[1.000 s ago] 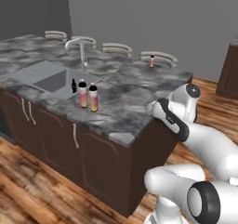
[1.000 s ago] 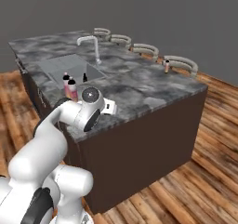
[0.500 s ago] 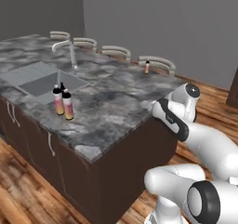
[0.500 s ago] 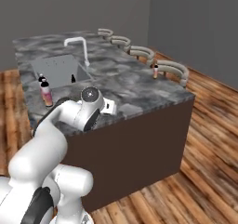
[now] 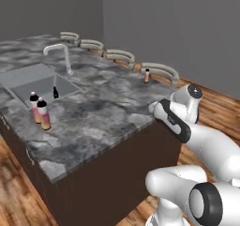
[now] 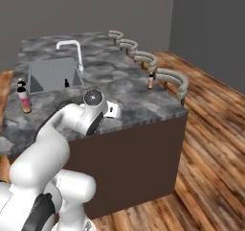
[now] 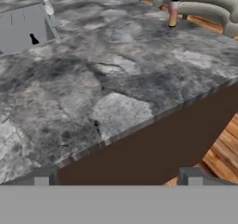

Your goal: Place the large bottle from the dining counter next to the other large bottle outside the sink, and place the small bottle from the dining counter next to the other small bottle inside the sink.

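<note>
Beside the sink (image 5: 28, 77), on the dark grey stone of the dining counter (image 5: 108, 112), two large bottles (image 5: 39, 112) stand close together, pink fading to yellow. Down inside the sink stands the tiny black bottle (image 5: 56, 93), near the tall silver faucet (image 5: 60, 56). Far from the sink, at the counter's back edge by the curved stool backs (image 5: 159, 71), stands the small pink-to-yellow bottle (image 5: 146, 75). The gripper (image 7: 118, 176) is spread wide and holds nothing, off the counter's near edge, well apart from the sink.
</note>
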Available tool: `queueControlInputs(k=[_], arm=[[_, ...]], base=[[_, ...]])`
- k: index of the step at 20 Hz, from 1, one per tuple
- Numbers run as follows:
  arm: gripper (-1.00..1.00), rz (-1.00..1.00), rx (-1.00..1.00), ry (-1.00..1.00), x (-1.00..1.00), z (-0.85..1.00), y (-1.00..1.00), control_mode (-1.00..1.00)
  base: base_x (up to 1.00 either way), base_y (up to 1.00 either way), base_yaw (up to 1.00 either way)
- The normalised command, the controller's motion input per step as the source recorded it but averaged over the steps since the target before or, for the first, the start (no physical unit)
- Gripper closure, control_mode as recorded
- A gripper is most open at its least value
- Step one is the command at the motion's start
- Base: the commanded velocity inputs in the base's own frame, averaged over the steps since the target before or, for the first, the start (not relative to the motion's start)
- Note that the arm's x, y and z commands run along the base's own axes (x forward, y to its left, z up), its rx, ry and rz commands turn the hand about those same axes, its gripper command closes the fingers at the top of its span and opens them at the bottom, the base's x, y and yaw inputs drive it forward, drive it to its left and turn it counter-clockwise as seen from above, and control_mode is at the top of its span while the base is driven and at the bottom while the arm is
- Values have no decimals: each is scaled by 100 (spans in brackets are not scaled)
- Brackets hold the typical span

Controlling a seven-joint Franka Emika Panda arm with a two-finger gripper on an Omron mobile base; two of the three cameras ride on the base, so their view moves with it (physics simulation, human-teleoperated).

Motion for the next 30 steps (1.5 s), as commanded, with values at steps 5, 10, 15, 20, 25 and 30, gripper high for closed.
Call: queueControlInputs(k=[5,10,15,20,25,30], arm=[[-100,0,0,0,0,0,0,100],[-100,0,0,0,0,0,0,100],[-100,0,0,0,0,0,0,100],[-100,0,0,0,0,0,0,100],[-100,0,0,0,0,0,0,100],[-100,0,0,0,0,0,0,100]], base=[[20,-79,30],[6,-82,31],[4,-79,31],[6,-78,31],[9,-73,31],[6,-76,31]])
